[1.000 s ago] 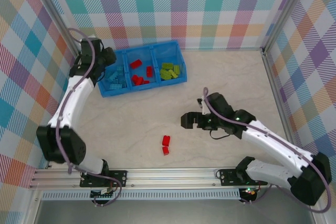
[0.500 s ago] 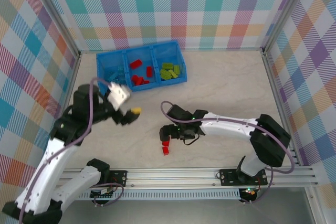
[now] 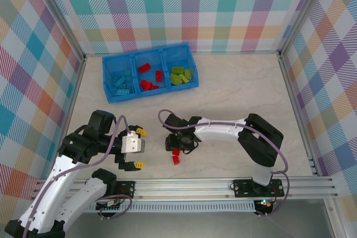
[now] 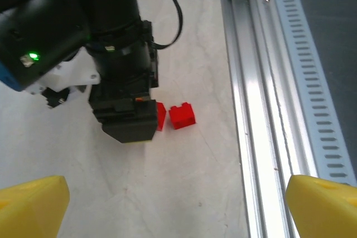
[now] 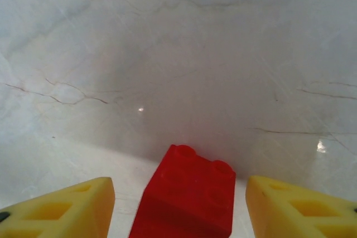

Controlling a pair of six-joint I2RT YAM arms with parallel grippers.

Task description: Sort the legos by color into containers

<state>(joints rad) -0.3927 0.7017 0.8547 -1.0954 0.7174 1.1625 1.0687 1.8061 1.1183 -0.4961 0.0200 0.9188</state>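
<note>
**Ana:** Left arm is folded low near its base, elbow out to the left, and the left gripper (image 3: pixel 139 149) points right across the table (image 3: pixel 240 93). The yellow fingertips are spread as wide as they go, with nothing between them.

**Ben:** The right arm is stretched flat to the left from its base, wrist tipped down. The right gripper (image 5: pixel 182 207) sits low over a red brick (image 5: pixel 188 202), which lies on the table between the fingers (image 5: pixel 64 207). They are about half spread, with a gap on either side (no squeeze on it that I can see).

**Ana:** From the left wrist, a second red brick (image 4: pixel 182 115) lies just beside that one, clear of the black gripper body.

**Ben:** The blue tray (image 3: pixel 109 97) is at the far left. It holds light blue bricks (image 3: pixel 122 83) in its left compartment, red bricks (image 3: pixel 148 79) in the middle and lime green bricks (image 3: pixel 180 75) on the right.

**Ana:** A second ago the left arm was reaching up over the tray's left compartment. Now it is pulled right back toward the rail.

**Ben:** The right gripper was hovering well to the right of the two loose reds, and it has since swung across onto them. Neither brick has moved, and the tray hasn't either.
</note>
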